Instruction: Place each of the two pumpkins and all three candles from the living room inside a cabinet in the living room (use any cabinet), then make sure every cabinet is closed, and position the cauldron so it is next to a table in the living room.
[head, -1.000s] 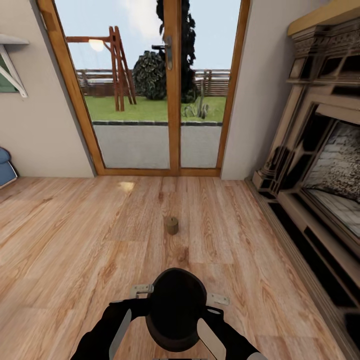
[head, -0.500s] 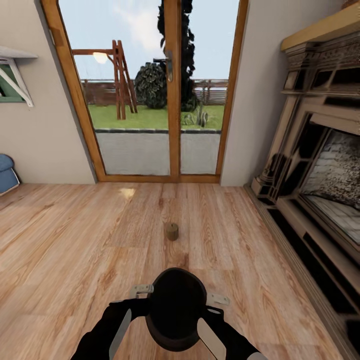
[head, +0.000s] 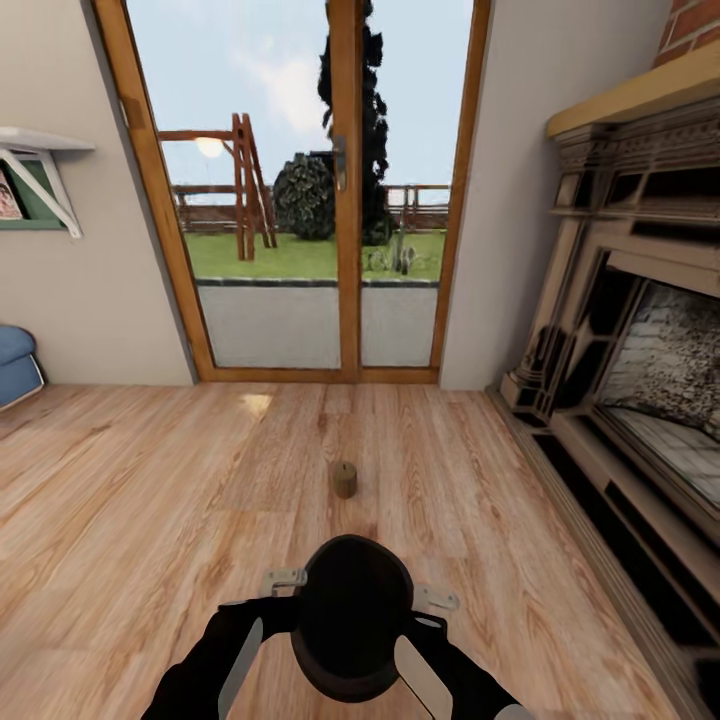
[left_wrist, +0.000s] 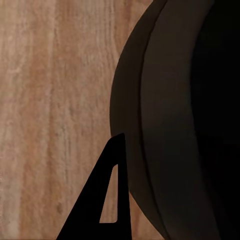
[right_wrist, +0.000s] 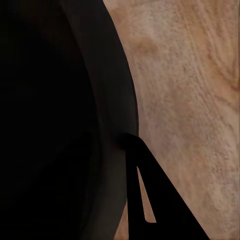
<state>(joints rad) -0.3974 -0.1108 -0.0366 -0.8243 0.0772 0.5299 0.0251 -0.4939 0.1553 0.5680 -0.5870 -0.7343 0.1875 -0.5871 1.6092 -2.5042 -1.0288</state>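
Robot facing the glass doors (head: 340, 190), both arms carrying the black cauldron (head: 352, 615) between them, finger state of both grippers indeterminable; one candle (head: 344, 479) stands on the wooden floor (head: 150, 500) just ahead, not yet stored, fireplace (head: 640, 340) at right.

Wooden-framed glass doors (head: 340, 200) ahead, ornate fireplace (head: 640, 340) at right, wall shelf (head: 35, 160) at left, plank floor (head: 150, 480).

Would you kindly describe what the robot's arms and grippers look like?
Both arms are glossy black with pale grey panels: left arm, right arm. Each gripper finger is a flat black triangular wedge with a narrow slot cut through it, left and right.
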